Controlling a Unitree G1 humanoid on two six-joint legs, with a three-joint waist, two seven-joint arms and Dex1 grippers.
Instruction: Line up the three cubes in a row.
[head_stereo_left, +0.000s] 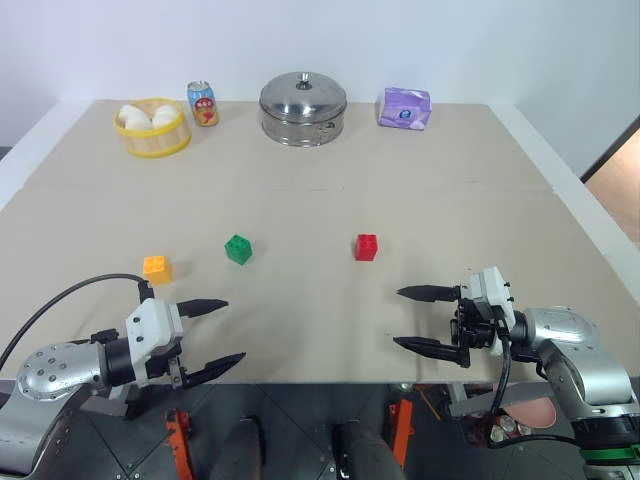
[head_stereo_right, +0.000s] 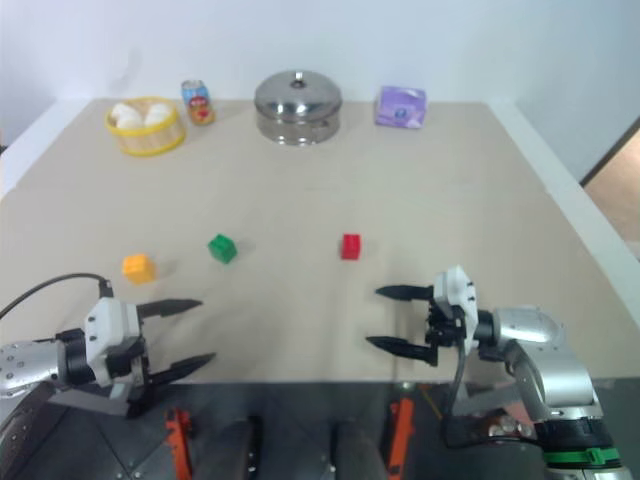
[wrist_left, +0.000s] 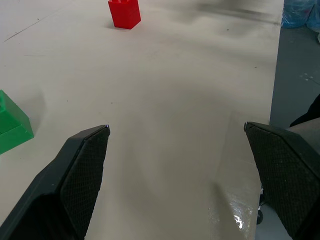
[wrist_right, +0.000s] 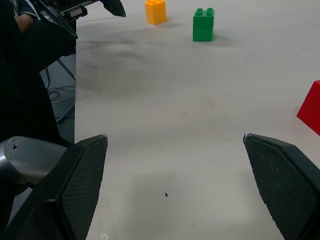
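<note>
- Looking down, I see the big bench (head_stereo_left: 330, 200) first; all three cubes sit on it, well apart.
- Both my claws hang at the near edge, fingers spread wide, holding nothing: left claw (head_stereo_left: 212, 336), right claw (head_stereo_left: 418, 318).
- Orange cube (head_stereo_left: 157, 267) sits nearest my left claw, green cube (head_stereo_left: 238, 248) in the middle, red cube (head_stereo_left: 366, 246) toward the right.
- I think no cube is grabbed yet; next I should reach for the orange one and bring it level with the others.

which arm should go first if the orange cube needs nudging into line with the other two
Left, likely. The orange cube sits just ahead of the open left gripper, slightly nearer the table edge than the green cube and red cube. The right gripper would have to cross over.
</note>
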